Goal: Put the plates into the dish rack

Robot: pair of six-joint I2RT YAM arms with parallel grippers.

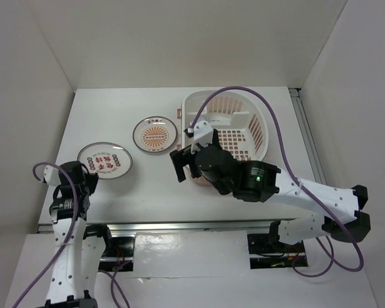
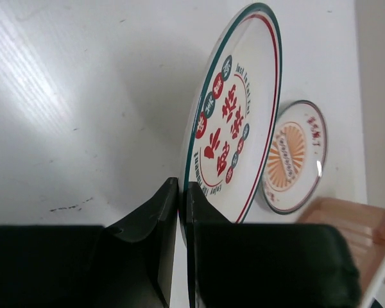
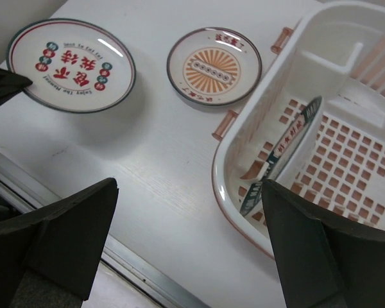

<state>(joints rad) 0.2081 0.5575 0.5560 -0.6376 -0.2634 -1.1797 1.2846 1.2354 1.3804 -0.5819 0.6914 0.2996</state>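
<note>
The plate with red characters is held up off the table at the left, and my left gripper is shut on its near rim. The orange sunburst plate lies flat between it and the dish rack. A green-rimmed plate stands on edge inside the rack. My right gripper hangs open and holds nothing, above the table beside the rack's near-left rim.
A metal rail runs along the table's near edge below the right gripper. Walls close in the table on the left, back and right. The right arm's purple cable arcs over the rack.
</note>
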